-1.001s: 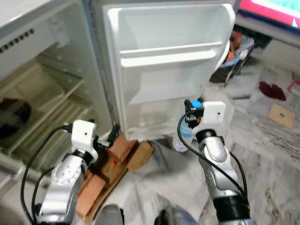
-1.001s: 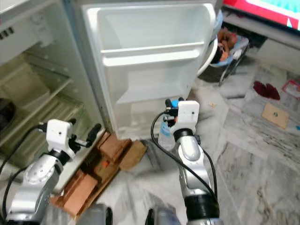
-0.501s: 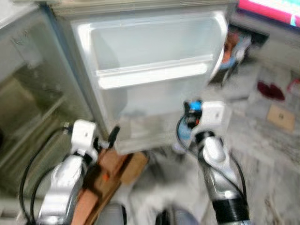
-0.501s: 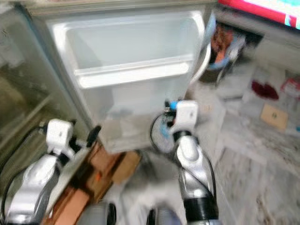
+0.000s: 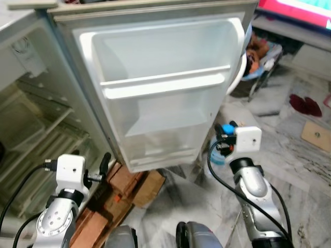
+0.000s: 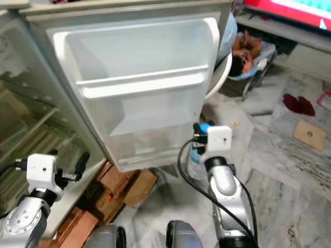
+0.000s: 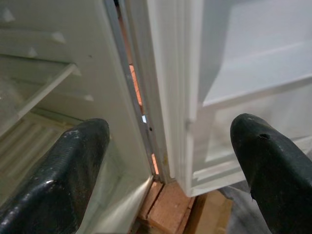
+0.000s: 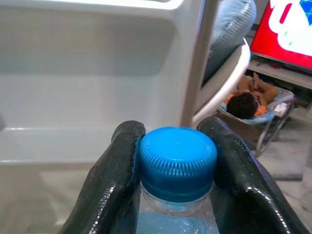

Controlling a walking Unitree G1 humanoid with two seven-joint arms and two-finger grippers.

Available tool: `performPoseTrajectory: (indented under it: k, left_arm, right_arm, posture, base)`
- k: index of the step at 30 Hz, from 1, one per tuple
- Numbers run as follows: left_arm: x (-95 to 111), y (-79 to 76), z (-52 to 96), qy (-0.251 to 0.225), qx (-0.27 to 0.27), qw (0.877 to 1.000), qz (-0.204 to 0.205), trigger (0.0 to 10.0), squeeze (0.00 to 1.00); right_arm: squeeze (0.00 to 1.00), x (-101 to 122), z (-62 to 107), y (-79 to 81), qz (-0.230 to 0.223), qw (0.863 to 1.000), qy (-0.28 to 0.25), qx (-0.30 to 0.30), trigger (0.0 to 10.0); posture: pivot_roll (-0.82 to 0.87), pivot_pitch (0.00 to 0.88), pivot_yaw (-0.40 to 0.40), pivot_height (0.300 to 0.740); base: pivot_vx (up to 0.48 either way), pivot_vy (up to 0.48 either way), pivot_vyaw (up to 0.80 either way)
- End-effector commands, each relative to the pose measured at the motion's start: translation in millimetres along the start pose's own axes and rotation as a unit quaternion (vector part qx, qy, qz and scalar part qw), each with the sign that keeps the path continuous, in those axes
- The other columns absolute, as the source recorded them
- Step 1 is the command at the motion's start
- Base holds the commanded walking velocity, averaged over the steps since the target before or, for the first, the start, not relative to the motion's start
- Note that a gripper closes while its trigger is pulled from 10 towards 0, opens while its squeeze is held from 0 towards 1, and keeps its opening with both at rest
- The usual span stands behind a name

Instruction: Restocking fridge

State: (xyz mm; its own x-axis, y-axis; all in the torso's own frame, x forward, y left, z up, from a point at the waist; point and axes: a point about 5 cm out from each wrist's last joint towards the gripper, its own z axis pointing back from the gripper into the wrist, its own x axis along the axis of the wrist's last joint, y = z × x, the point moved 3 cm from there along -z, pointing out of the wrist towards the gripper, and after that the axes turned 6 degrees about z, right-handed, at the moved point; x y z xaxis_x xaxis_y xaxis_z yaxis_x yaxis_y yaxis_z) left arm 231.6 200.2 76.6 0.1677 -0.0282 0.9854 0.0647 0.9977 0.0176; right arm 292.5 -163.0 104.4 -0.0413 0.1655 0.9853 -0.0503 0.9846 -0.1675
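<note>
The fridge door (image 5: 160,88) stands wide open before me, its white shelves (image 5: 165,85) bare. To its left lies the fridge interior (image 5: 31,129) with wire racks. My right gripper (image 8: 178,146) is shut on a clear water bottle with a blue cap (image 8: 178,161), held upright just right of the door's lower corner; the bottle (image 5: 218,150) hangs below the wrist. My left gripper (image 7: 168,161) is open, empty, low at the left, its fingers (image 5: 105,161) pointing toward the door's hinge side.
Brown cardboard pieces (image 5: 129,186) lie on the marble floor under the door. Behind the door at the right is a baby bouncer with a baby (image 8: 248,100), a red screen (image 5: 300,10), dark red slippers (image 5: 302,103) and a cardboard square (image 5: 316,135).
The camera has shifted right and steadied from blur, so the door now sits more centred. Both arms appear lower and further apart in view; the right gripper still holds the bottle.
</note>
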Motion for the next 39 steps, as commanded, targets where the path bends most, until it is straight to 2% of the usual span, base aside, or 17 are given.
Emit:
performPoseTrajectory:
  k: [1,5,17,24,39]
  left_arm:
    - [5.3,-2.4,-2.1,-0.011,-0.005,1.000,-0.005,10.0,0.00]
    - [6.9,-1.7,-2.6,-0.012,-0.003,1.000,-0.006,10.0,0.00]
    - [9.3,-6.1,-5.5,-0.018,-0.007,1.000,-0.001,10.0,0.00]
    - [10.4,-7.2,-6.0,-0.021,-0.009,1.000,0.003,10.0,0.00]
    - [9.8,-9.6,-8.7,-0.021,-0.016,1.000,0.006,10.0,0.00]
  right_arm:
    - [0.00,11.4,-5.0,1.9,-0.003,1.000,-0.022,0.007,10.0]
    - [0.00,17.0,-8.3,6.9,-0.014,0.999,-0.030,0.017,10.0]
    - [0.00,21.0,-4.8,21.5,-0.021,0.997,-0.036,0.063,10.0]
    - [0.00,23.1,-6.3,25.5,-0.008,0.996,-0.040,0.077,10.0]
    - [0.00,22.7,-6.8,22.2,-0.008,0.997,-0.037,0.070,10.0]
  posture:
    - [0.04,0.152,-0.032,0.740]
    - [0.05,0.150,-0.032,0.740]
    - [0.04,0.162,-0.049,0.740]
    - [0.04,0.163,-0.049,0.740]
    - [0.03,0.161,-0.049,0.740]
  base:
    - [0.000,0.000,0.00]
    - [0.000,0.000,0.00]
    - [0.000,0.000,0.00]
    - [0.000,0.000,0.00]
    - [0.051,0.000,0.11]
